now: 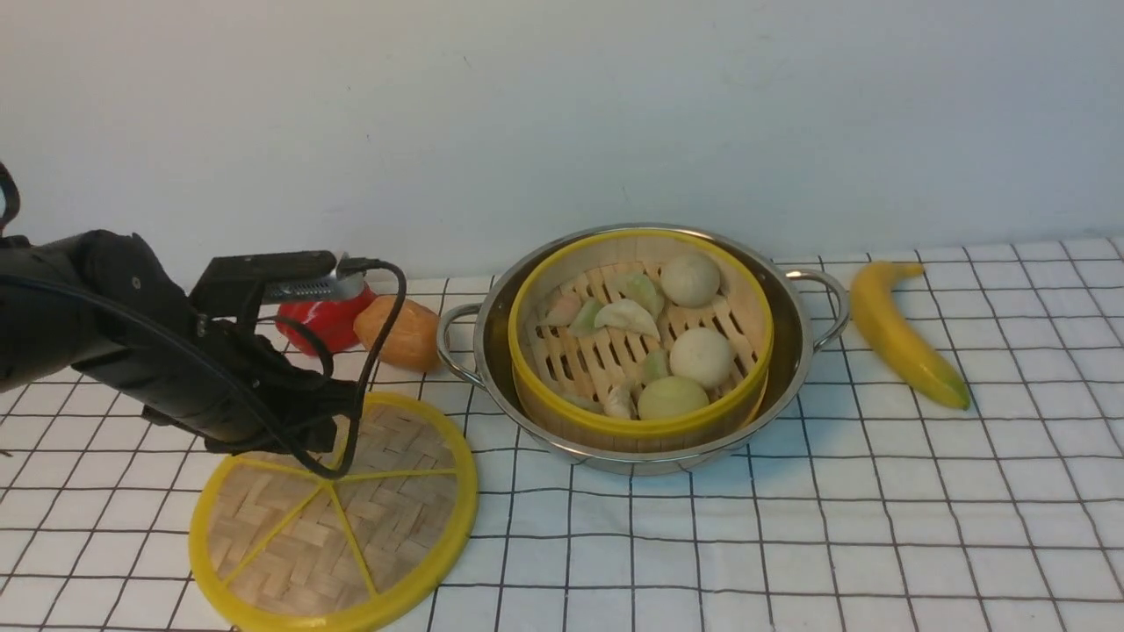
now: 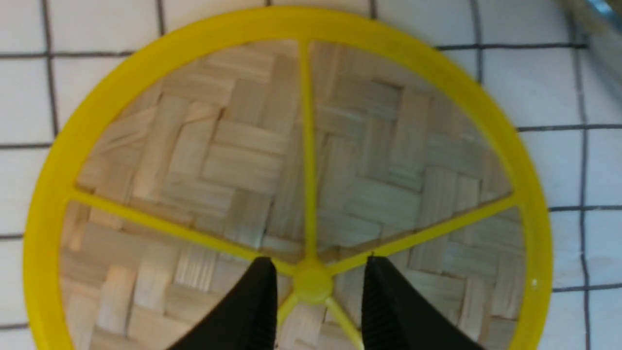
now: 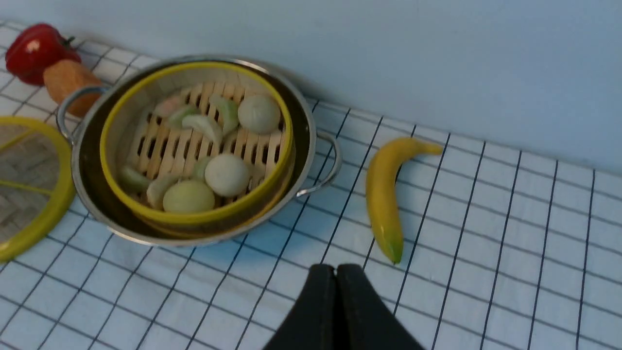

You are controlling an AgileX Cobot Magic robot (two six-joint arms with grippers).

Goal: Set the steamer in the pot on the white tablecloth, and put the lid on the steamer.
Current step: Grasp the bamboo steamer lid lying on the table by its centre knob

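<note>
Done: round yellow-rimmed bamboo steamer [image 1: 641,427] sits inside the shiny steel two-handled pot [image 1: 492,351] on the white gridded tablecloth [image 1: 790,544].
Remaining: flat woven yellow-spoked lid [image 1: 386,527] lies on the cloth just beside the pot (not yet lifted).
Left gripper [image 2: 316,265]: jaws spread, one on either side of the lid's hub.
Right gripper [image 3: 335,270]: jaws pressed together, empty.

**One Gripper Open, One Shut**

The black left arm [image 1: 132,342] comes in from the left side and slants down, with its end low. The left gripper [image 2: 316,265] points down. Its two fingers [image 2: 257,311] are apart, with a gap between them. The right gripper [image 3: 336,270] has its two fingers pressed tight together and holds nothing.
</note>
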